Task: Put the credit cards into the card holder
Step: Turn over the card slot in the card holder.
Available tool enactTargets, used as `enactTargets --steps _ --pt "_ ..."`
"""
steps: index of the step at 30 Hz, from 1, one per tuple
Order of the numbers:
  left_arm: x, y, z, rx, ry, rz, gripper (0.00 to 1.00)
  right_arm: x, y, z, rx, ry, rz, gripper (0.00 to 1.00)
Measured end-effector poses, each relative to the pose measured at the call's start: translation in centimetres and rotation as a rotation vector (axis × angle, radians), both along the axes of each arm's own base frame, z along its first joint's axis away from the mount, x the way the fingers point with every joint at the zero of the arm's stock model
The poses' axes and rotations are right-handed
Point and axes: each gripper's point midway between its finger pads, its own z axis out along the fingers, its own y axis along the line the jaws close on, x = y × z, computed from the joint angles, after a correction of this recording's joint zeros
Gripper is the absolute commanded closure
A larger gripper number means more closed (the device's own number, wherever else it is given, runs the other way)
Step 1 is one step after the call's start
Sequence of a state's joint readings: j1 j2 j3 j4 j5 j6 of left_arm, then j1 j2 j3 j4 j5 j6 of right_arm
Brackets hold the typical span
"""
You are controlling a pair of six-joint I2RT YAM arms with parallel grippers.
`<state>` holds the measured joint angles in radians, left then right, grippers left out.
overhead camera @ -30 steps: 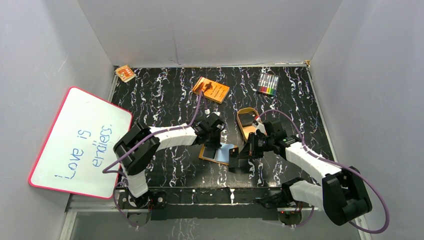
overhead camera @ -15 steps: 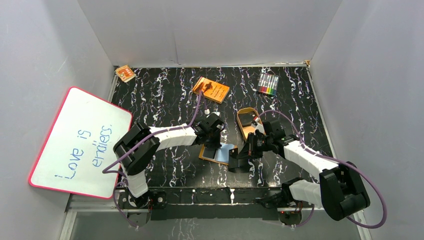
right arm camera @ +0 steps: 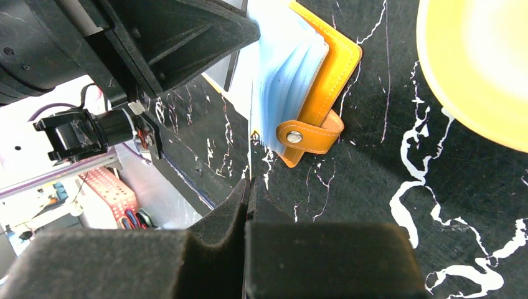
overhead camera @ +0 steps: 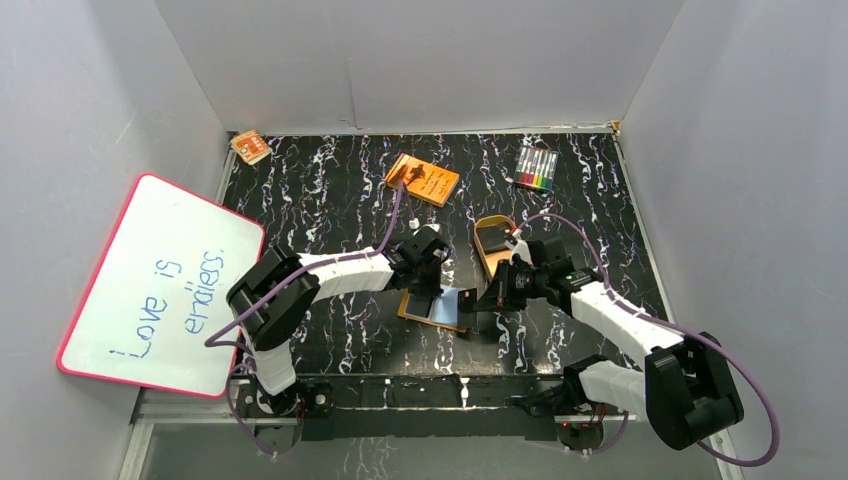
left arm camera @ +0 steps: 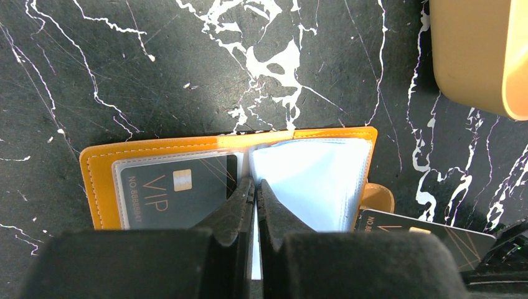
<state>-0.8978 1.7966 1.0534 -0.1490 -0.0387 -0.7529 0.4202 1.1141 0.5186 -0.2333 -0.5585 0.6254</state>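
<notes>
The left gripper (left arm camera: pixel 255 185) has its fingers drawn almost together over the centre fold of the open card holder (left arm camera: pixel 187 142), with a thin pale strip of an inner leaf pinched between them. The left arm (overhead camera: pixel 340 270) lies low, stretched rightward across the table (overhead camera: pixel 320 190), its wrist tipped down. The right gripper (right arm camera: pixel 248 187) is clenched on a black credit card (left arm camera: pixel 423 233), which shows edge-on between its fingers in its own view. The right arm (overhead camera: pixel 610 310) reaches leftward with a low forearm, so the two tools sit just beside each other at the card holder's right edge. The card holder lies flat near the front middle of the table, on the near side of the tan tray (overhead camera: pixel 483 250).

The left wrist view shows most clearly the VIP card (left arm camera: pixel 180 187) already in the left clear pocket, and the held card's face at lower right beside the snap tab (left arm camera: pixel 377 199). Only the right wrist view shows that tab unfastened and the pale blue-grey leaves (right arm camera: pixel 280 87) fanned upward. The top view alone takes in the orange book (overhead camera: pixel 422 180) and the markers (overhead camera: pixel 536 168) towards the far side
</notes>
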Motion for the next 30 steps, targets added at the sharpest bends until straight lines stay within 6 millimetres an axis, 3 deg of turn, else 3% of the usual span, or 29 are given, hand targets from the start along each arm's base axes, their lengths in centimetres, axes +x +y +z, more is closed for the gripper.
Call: enactTargets --steps 21,30 --pt "0.0 0.0 0.0 -0.001 0.002 0.007 1.0 -0.9 0.6 -1.2 0.026 0.088 0.044 1.0" --pt "0.0 0.0 0.0 -0.008 -0.002 0.009 1.0 -0.1 0.3 -0.3 0.014 0.015 0.013 1.0"
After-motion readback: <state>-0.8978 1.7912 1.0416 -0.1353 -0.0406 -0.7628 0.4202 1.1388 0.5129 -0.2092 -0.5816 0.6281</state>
